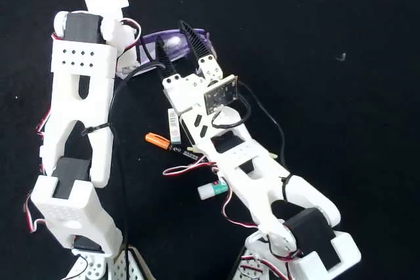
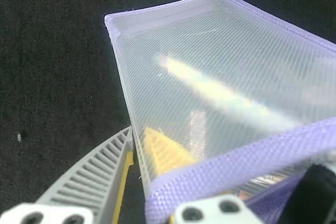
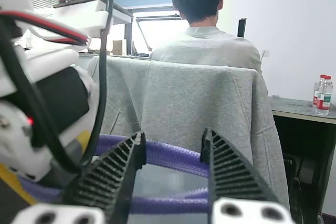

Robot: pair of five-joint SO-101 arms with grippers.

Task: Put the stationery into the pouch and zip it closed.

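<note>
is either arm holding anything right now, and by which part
The left hand grips the translucent mesh pouch with purple trim by one wall near its purple edge. The right hand is open over the pouch's rim, holding nothing.

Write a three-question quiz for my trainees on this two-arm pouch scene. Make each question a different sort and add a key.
1. True or false: the orange marker is already inside the pouch.
2. Multiple choice: how is the right gripper set? A: shut on a pen. B: open, at the pouch's rim. C: shut on a cable.
3. Short answer: which arm's gripper clamps the pouch's edge?

Key: 1 false, as it lies outside the pouch. 2 B. 3 the left gripper.
</note>
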